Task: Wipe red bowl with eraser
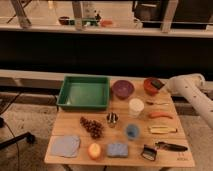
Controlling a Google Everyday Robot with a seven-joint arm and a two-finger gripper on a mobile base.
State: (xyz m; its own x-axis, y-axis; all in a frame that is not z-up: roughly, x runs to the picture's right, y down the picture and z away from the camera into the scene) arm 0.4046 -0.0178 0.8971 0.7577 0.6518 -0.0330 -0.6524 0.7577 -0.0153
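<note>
At the far right corner of the desk [70, 125], in the camera view, the red bowl [148, 88] is seen standing upright, just beside the purple bowl [122, 88] and behind the white cup [136, 106]. The gripper [161, 86] is brought in from the right edge, above the bowl's right rim, the pale arm being bent round behind it. The eraser [156, 83] is shown as a small dark block, tilted, at or over that right rim and directly in front of the gripper; whether the gripper is clamped on it cannot be told. The block is judged to be angled so that one face can be drawn across the shiny inside. The wiping step is judged to be in hand, since tool and bowl are met. The green tray [83, 105] is kept at the far left corner, well apart, and the carrot [161, 115] is left near the right edge, clear of the arm's reach
</note>
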